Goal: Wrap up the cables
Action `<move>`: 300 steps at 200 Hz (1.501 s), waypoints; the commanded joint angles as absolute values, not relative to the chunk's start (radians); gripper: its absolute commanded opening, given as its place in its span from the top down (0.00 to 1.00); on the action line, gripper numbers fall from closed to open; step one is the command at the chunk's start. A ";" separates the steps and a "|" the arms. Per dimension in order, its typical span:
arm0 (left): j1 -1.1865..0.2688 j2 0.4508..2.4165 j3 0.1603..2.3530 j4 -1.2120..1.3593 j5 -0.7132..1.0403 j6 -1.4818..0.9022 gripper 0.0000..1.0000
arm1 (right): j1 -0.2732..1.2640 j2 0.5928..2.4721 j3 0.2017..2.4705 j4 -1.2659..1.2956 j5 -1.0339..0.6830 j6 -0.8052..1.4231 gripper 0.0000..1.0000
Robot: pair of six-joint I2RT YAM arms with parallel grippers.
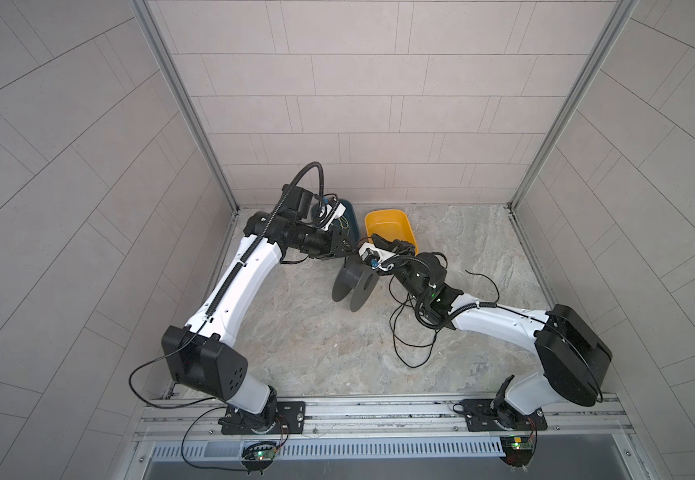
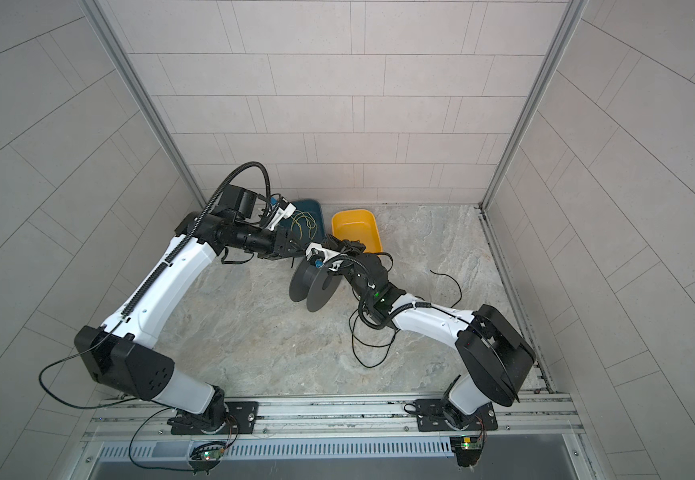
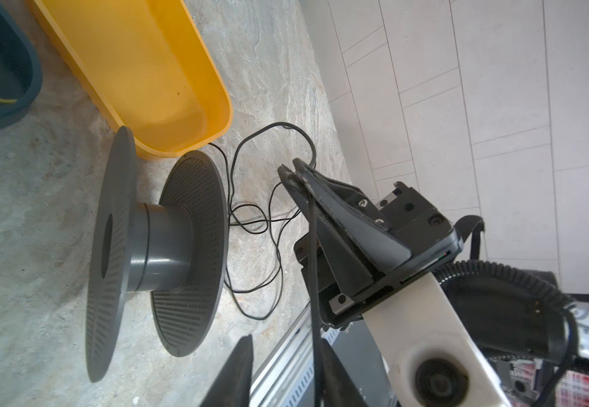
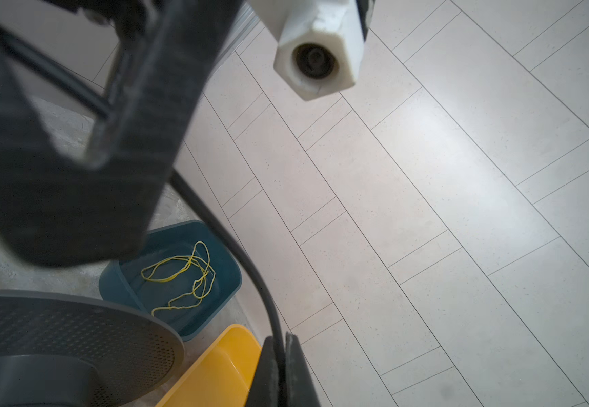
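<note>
Both arms meet at the far end of the surface (image 1: 296,340), jaws nearly tip to tip. The right gripper (image 3: 295,170) is clenched on the cable (image 3: 316,282). The left wrist view shows the thin black cord pinched right at the tips of those jaws. The right wrist view confirms it, the cord squeezed between the two fingers (image 4: 266,373).

From that pinch the cable runs in one clean stretch across to the left gripper (image 1: 350,246). There the jaws stand apart with a clear gap. The cord passes between them, lying close along the inner side of one finger, and nothing is clamped on it.

Behind the right jaws the rest of the cable lies slack on the surface in loose loops (image 1: 397,332), partly under the right arm, with one end trailing off on that arm's outer side.

The grey spool (image 1: 356,282) stands on its rims just beside both sets of jaws, on their near side in both top views. The yellow tub (image 3: 138,70) sits just beyond the right jaws. The blue tub (image 4: 226,278), beyond the left jaws, holds a tangle of yellow cord (image 4: 180,275).
</note>
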State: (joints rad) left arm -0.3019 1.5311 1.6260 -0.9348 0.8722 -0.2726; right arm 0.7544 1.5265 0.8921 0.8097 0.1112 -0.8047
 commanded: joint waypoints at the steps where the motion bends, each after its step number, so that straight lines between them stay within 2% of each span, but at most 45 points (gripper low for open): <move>1: -0.309 1.529 1.624 -0.931 0.876 -0.259 0.80 | 0.759 1.534 0.911 0.838 0.089 -0.810 1.00; 28: -0.308 1.527 1.624 -0.931 0.870 -0.257 1.00 | 0.759 1.527 0.907 0.820 0.090 -0.797 1.00; 50: -0.310 1.524 1.624 -0.924 0.861 -0.258 1.00 | 0.763 1.492 0.906 0.755 0.111 -0.756 0.98; 59: -0.310 1.520 1.626 -0.919 0.851 -0.260 1.00 | 0.764 1.463 0.912 0.694 0.123 -0.700 0.89; 73: -0.316 1.512 1.629 -0.906 0.814 -0.270 1.00 | 0.758 1.404 0.937 0.541 0.111 -0.593 0.60; 89: -0.332 1.501 1.631 -0.887 0.769 -0.283 1.00 | 0.745 1.345 0.968 0.372 0.052 -0.483 0.38; 124: -0.402 1.487 1.633 -0.810 0.701 -0.335 1.00 | 0.700 1.253 1.031 0.113 -0.109 -0.272 0.19; 127: -0.407 1.486 1.634 -0.806 0.694 -0.337 1.00 | 0.696 1.245 1.032 0.100 -0.122 -0.259 0.15; 130: -0.415 1.485 1.636 -0.802 0.686 -0.338 1.00 | 0.691 1.239 1.034 0.087 -0.140 -0.247 0.06; 133: -0.422 1.486 1.637 -0.797 0.679 -0.342 1.00 | 0.687 1.233 1.037 0.072 -0.160 -0.236 0.04; 161: -0.451 1.476 1.641 -0.764 0.645 -0.363 1.00 | 0.652 1.195 1.065 -0.028 -0.217 -0.187 0.05; 174: -0.456 1.468 1.642 -0.764 0.607 -0.362 1.00 | 0.631 1.179 1.062 -0.045 -0.235 -0.181 0.17; 193: -0.457 1.459 1.643 -0.767 0.590 -0.353 1.00 | 0.613 1.173 1.085 -0.108 -0.256 -0.213 0.25; 214: -0.459 1.464 1.650 -0.780 0.588 -0.345 1.00 | 0.613 1.181 1.103 -0.150 -0.247 -0.296 0.49; 222: -0.460 1.466 1.653 -0.788 0.588 -0.342 1.00 | 0.611 1.185 1.107 -0.151 -0.234 -0.322 0.54; 237: -0.463 1.470 1.658 -0.802 0.589 -0.335 1.00 | 0.604 1.207 1.129 -0.157 -0.241 -0.358 0.54; 260: -0.465 1.468 1.658 -0.804 0.587 -0.331 1.00 | 0.601 1.263 1.190 -0.197 -0.292 -0.396 0.46; 300: -0.468 1.462 1.662 -0.803 0.591 -0.327 1.00 | 0.600 1.355 1.260 -0.165 -0.310 -0.411 0.47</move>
